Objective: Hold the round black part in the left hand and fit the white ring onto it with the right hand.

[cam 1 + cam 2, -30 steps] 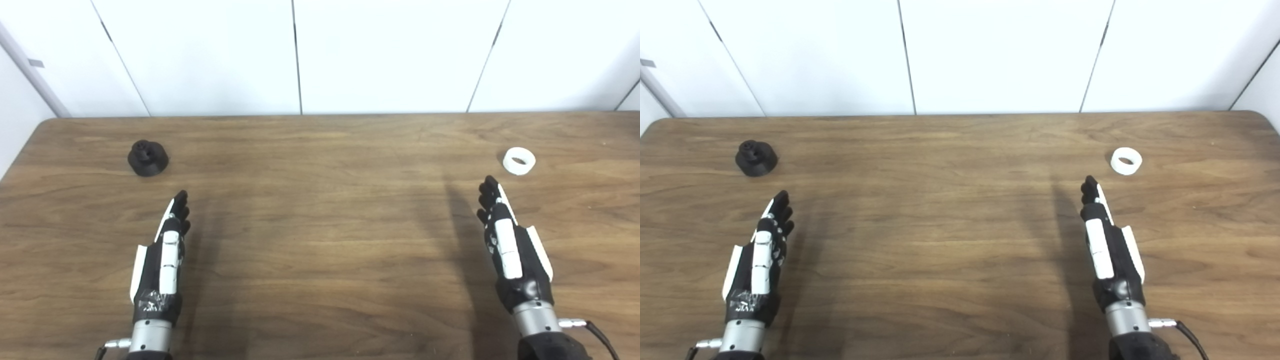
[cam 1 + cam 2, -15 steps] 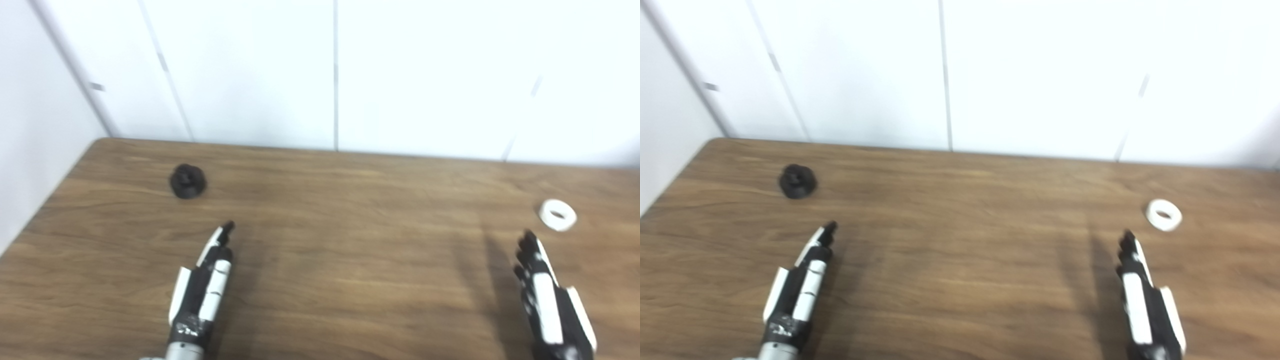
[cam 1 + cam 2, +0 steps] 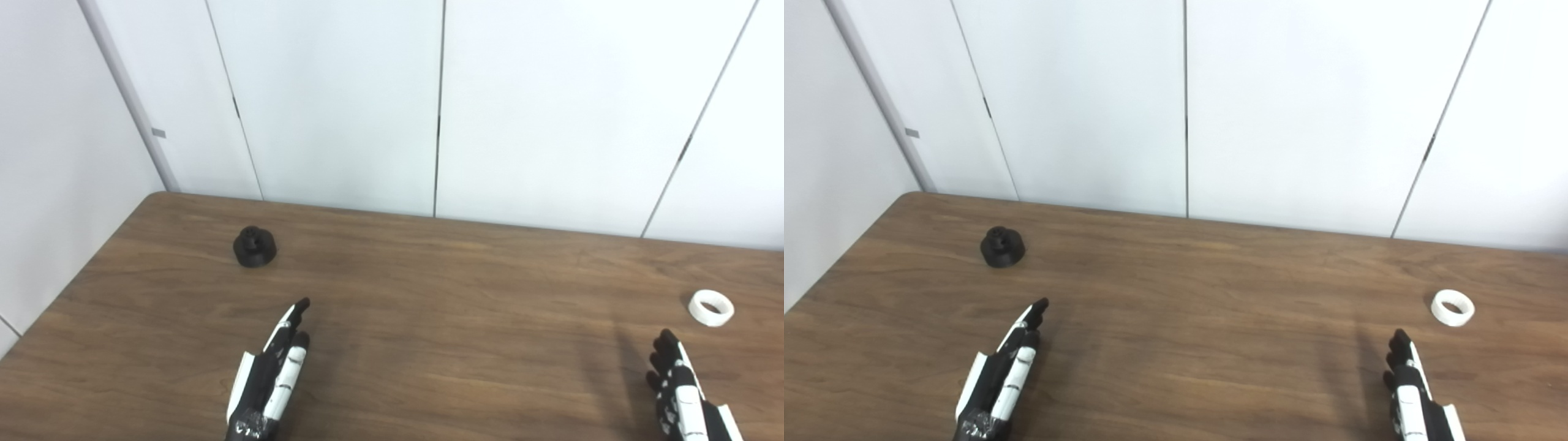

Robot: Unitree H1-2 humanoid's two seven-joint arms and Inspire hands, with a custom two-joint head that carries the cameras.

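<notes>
Left hand [image 3: 269,376] sits low at the picture's bottom edge, over the near part of the wooden table [image 3: 429,318], its wrist cut off by the frame. Its fingers [image 3: 298,309] are stretched out straight and lie close alongside one another, pointing away toward the far side and slightly to the right; nothing is in its grasp. A soft shadow lies on the wood just to its right.

Beyond that hand and a little to its left, the round black part [image 3: 254,247] stands on the table near the far left corner, well apart from the fingertips. It looks like a low domed disc with a smaller knob on top, resting on its wide base.

Behind the table runs a white panelled wall [image 3: 441,110] with thin dark vertical seams, and a pale grey strip slants down toward the table's left corner.

Across the broad middle of the tabletop only wood grain shows.

On the far right, the white ring [image 3: 710,307] lies flat on the table with its opening facing up. Nearer the camera and a little left of it, the right hand [image 3: 1415,398] rises from the bottom edge, only partly in view. Its fingers [image 3: 1398,346] are extended and held side by side, pointing toward the wall, holding nothing, near the ring but not touching it.
</notes>
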